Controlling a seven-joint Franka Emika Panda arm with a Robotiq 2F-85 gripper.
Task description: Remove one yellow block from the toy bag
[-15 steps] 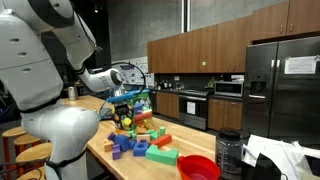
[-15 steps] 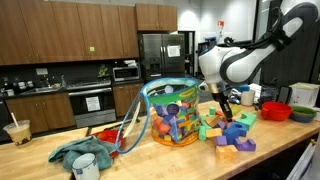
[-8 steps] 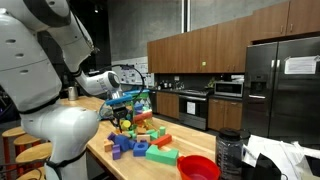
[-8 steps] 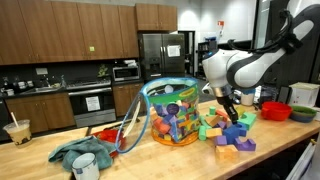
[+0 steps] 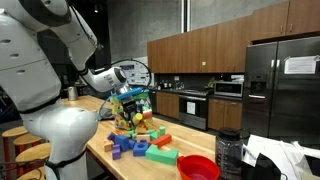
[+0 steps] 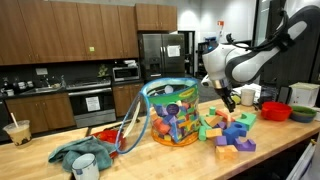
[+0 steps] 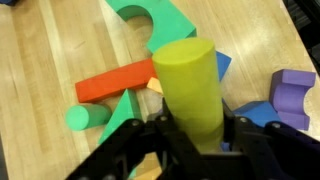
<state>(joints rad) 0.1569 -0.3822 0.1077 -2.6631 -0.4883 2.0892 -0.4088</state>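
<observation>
Jaws clenched on the yellow block [image 7: 188, 85], held above loose blocks, beside the bag [image 6: 172, 112] and apart from it. Below: one red bar [image 7: 115, 83], one green cylinder [image 7: 85, 117], one green arch [image 7: 185, 25], one purple piece [image 7: 297, 88]. Bare tabletop [image 7: 45, 50] lies open beside the bar.

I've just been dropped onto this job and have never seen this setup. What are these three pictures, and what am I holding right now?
You are driving a single white robot arm with a two-finger gripper. Two pictures come from room cameras that look at a wooden counter from different places. The third comes from a camera on the wrist, looking down past the fingers. On the counter stand the see-through toy bag, loose coloured blocks and a red bowl. The gripper is shut on the yellow block and holds it above the loose blocks.
</observation>
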